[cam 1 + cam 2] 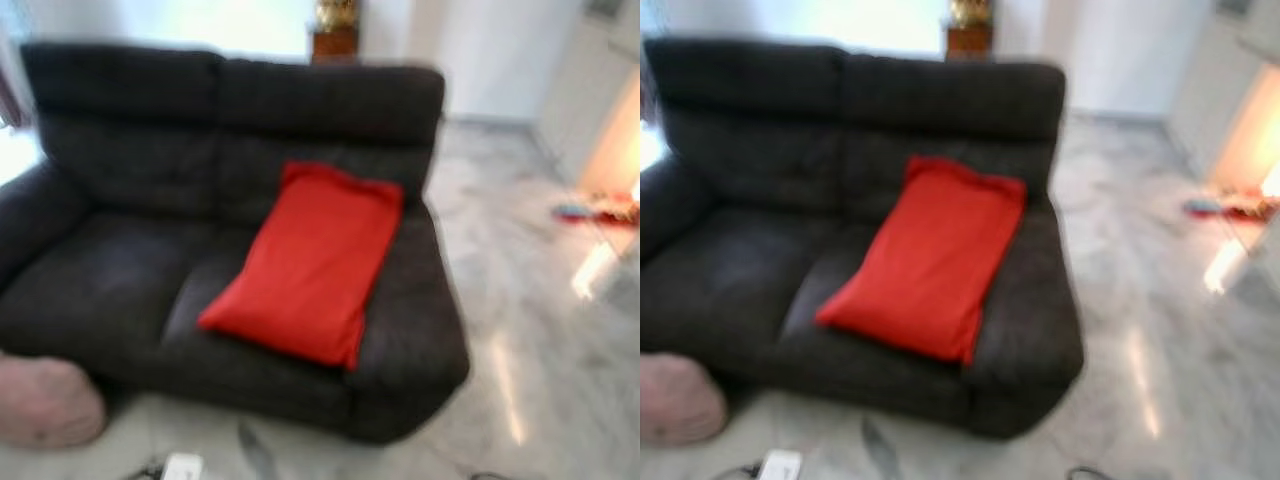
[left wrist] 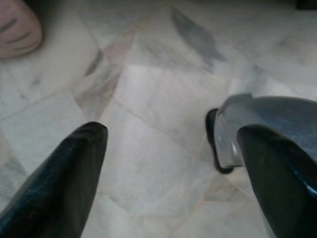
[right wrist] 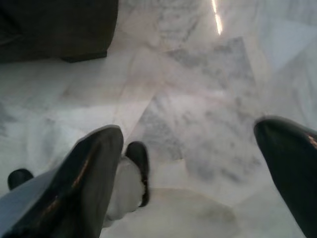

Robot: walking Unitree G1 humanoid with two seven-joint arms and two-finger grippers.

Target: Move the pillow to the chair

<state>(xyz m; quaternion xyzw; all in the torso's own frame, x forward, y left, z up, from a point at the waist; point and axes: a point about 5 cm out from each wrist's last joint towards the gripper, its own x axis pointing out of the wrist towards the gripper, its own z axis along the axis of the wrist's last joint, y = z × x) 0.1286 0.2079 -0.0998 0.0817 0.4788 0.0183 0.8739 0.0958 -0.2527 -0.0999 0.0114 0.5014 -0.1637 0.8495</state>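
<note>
A red pillow (image 1: 310, 260) lies tilted on the right seat of a dark two-seat sofa (image 1: 110, 280), its top edge leaning on the backrest. The picture is blurred. My left gripper (image 2: 171, 134) hangs open above the marble floor, with nothing between its black fingers (image 2: 64, 183). Over the floor near the sofa's corner, my right gripper (image 3: 190, 131) is open and empty too. Both are well away from the pillow.
A pink rounded cushion (image 1: 45, 400) sits on the floor at the sofa's front left. A small white part of my left arm shows before the sofa. Colourful items (image 1: 600, 210) lie far right. Marble floor (image 1: 540, 360) stretches to the right of the sofa.
</note>
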